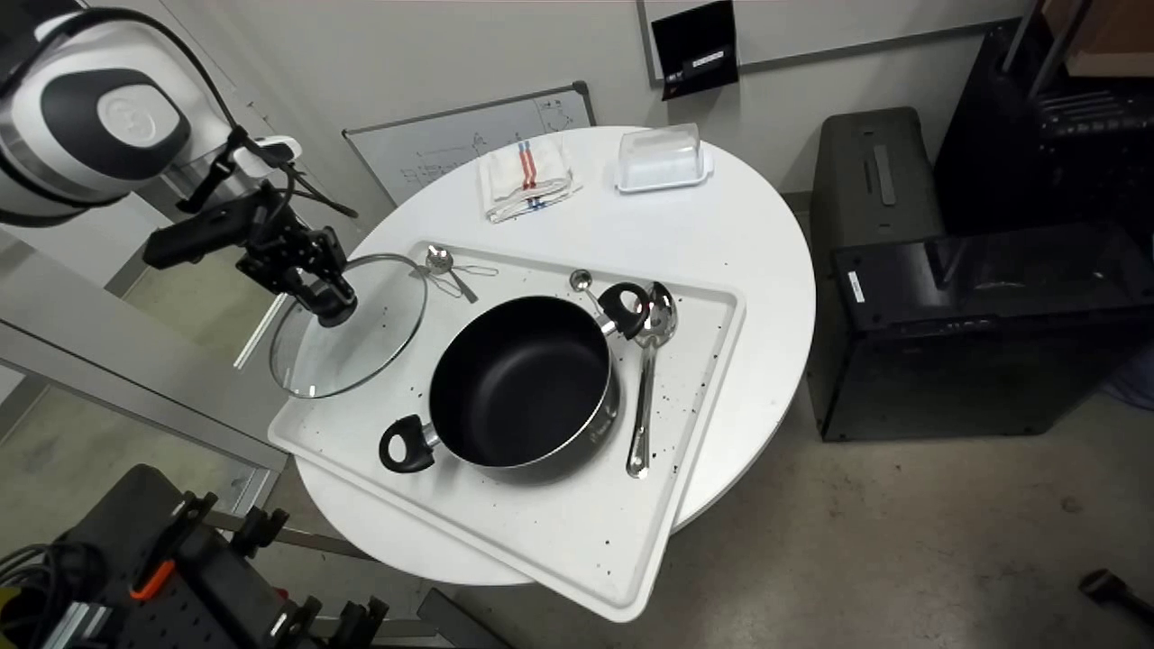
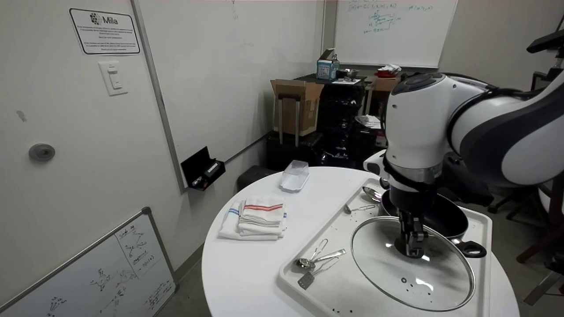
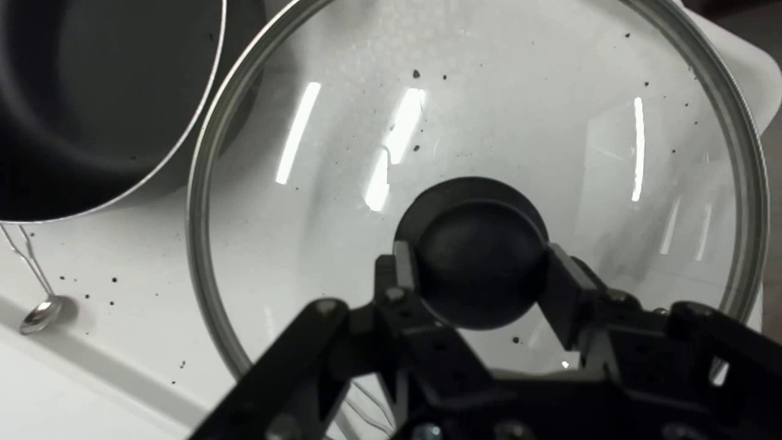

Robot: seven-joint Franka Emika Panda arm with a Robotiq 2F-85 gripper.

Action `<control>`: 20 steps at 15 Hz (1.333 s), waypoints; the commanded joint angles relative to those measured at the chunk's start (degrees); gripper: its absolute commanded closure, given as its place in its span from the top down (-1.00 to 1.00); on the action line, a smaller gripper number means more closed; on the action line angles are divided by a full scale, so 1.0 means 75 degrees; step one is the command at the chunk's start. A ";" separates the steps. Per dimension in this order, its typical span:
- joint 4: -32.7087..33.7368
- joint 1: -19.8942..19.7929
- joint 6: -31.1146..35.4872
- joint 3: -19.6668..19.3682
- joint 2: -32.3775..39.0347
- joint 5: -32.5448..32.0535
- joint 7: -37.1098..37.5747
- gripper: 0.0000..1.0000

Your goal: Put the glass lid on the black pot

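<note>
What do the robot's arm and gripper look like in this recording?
The rounded white robot arm has dark grey panels, a pale oval with a faint, unreadable mark, a silver band near its end and a black cable along it. The black gripper has two jointed fingers with visible bolts.

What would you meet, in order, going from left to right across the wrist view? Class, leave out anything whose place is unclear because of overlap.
From left to right: black pot, one gripper fingertip, the glass lid's black knob, the opposite fingertip, the white tray's corner.
</note>
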 commanded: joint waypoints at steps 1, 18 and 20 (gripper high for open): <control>-0.0474 -0.0216 -0.0520 0.0088 -0.0903 0.0314 -0.0262 -0.50; -0.0901 -0.1669 -0.0207 -0.1056 -0.1126 0.0470 -0.0067 -0.50; -0.0868 -0.1790 -0.0090 -0.1219 -0.1065 0.0455 -0.0010 -0.50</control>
